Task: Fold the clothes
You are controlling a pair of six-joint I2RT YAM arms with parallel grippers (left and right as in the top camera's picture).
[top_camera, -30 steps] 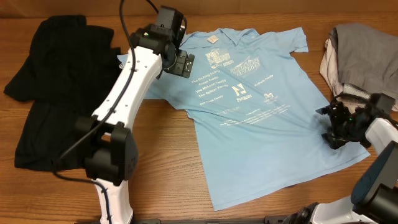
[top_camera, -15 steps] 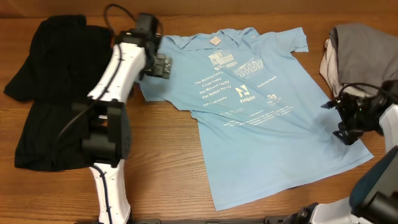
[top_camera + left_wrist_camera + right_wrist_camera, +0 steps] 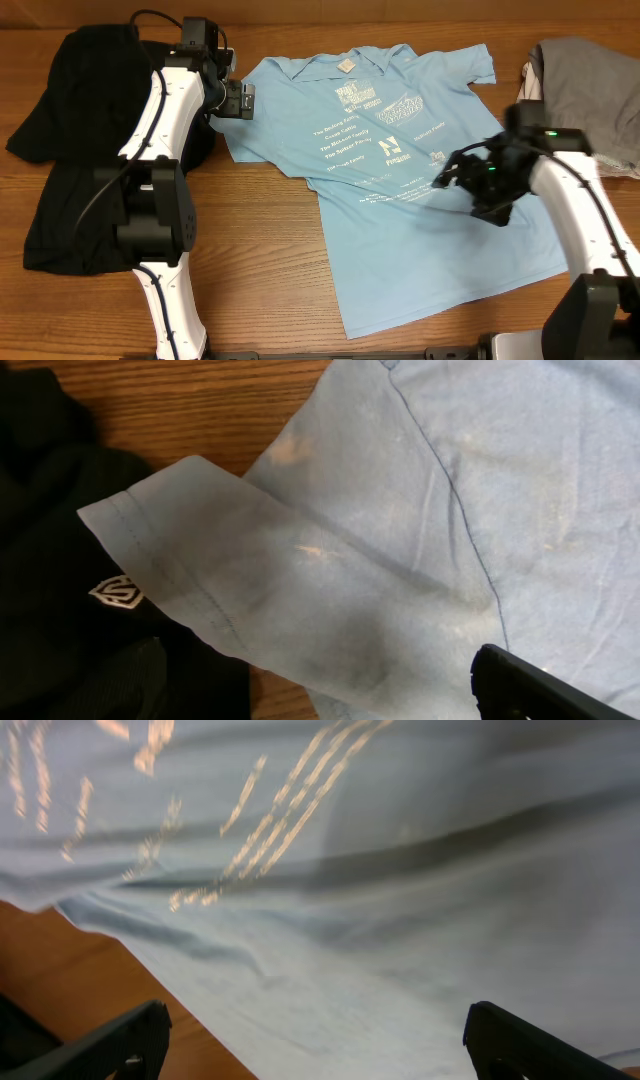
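On the wooden tabletop [image 3: 280, 260], a light blue T-shirt [image 3: 400, 230] lies spread flat in the middle, its white lettering facing up. A black shirt [image 3: 70, 150] is heaped at left. Grey garments [image 3: 590, 80] sit at far right. The left hand [image 3: 240, 100] is spread at the T-shirt's left sleeve, and the right hand [image 3: 452, 175] is spread over its right side. Neither pinches anything.

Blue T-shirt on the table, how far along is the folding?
Done: the T-shirt lies spread flat, print up, one sleeve overlapping the black shirt. In hand: nothing; the left gripper sits over that sleeve, the right gripper by the print, both jaws open and empty. Left: every fold.
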